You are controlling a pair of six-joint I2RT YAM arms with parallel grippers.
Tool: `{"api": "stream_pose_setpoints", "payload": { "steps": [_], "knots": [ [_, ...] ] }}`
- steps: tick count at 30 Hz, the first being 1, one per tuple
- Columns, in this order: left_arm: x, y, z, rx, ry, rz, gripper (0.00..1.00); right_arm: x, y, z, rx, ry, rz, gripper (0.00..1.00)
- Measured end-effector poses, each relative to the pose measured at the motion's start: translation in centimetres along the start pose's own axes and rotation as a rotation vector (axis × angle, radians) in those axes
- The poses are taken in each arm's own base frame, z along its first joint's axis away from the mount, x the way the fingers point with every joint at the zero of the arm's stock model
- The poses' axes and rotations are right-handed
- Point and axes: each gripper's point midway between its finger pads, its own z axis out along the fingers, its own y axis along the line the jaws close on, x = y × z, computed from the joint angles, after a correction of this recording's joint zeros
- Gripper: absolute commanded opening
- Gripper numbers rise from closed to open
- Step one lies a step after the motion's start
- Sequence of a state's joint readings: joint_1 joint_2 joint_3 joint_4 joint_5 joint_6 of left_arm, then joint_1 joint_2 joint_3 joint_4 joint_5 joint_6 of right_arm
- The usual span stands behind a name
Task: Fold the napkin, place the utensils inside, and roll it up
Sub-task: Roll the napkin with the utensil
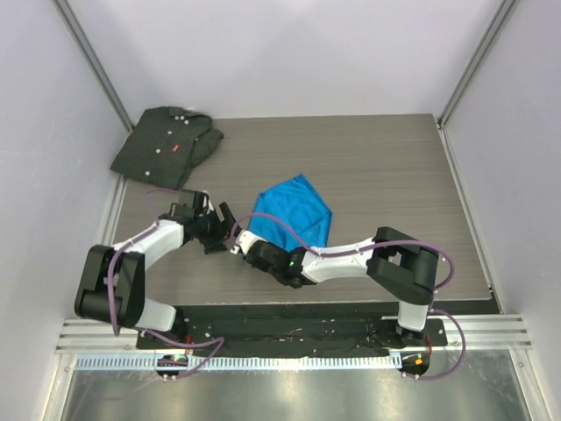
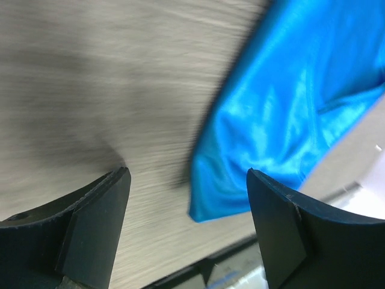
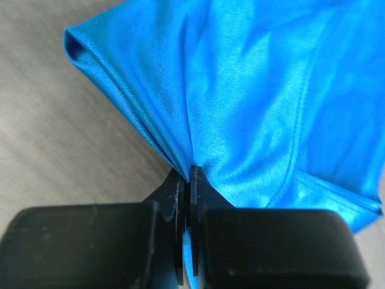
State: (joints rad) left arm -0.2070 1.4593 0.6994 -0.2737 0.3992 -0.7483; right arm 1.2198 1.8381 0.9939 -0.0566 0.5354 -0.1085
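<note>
Napkin (image 1: 294, 210), bright blue, lies in loose folds on the table (image 1: 394, 175). The right gripper (image 3: 186, 174) is clamped on the napkin's near-left edge, cloth pinched between its 2 fingers. The left gripper (image 2: 187, 180) stands just left of the napkin, jaws spread wide.

Bright blue thin cloth napkin (image 3: 252, 90): satin sheen, fine weave, smooth, glossy highlights. Grey wood-grain table top (image 1: 394, 175): matt, streaked. Dark grey-black buttoned cloth shirt (image 1: 166, 145): dull, matt. Fingers (image 2: 96, 223) of left gripper (image 2: 186, 174): black, matt, plastic-looking.
</note>
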Motion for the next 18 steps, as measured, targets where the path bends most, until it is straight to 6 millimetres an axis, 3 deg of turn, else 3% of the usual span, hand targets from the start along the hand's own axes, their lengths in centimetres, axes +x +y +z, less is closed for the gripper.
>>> {"api": "stream_pose_setpoints", "payload": {
  "steps": [8, 13, 18],
  "knots": [
    [-0.2, 2.1, -2.6, -0.067, -0.176, 0.036, 0.84, -0.2, 1.3, -0.7, -0.254, 0.1, 0.113, 0.01],
    [-0.5, 1.6, -4.3, -0.019, -0.292, 0.1, 0.84, -0.6, 0.5, -1.0, -0.459, 0.155, 0.288, 0.01],
    [0.3, 0.3, -4.6, 0.021, -0.315, 0.186, 0.84, -1.4, -0.4, -0.9, -0.627, 0.19, 0.426, 0.01]
  ]
}}
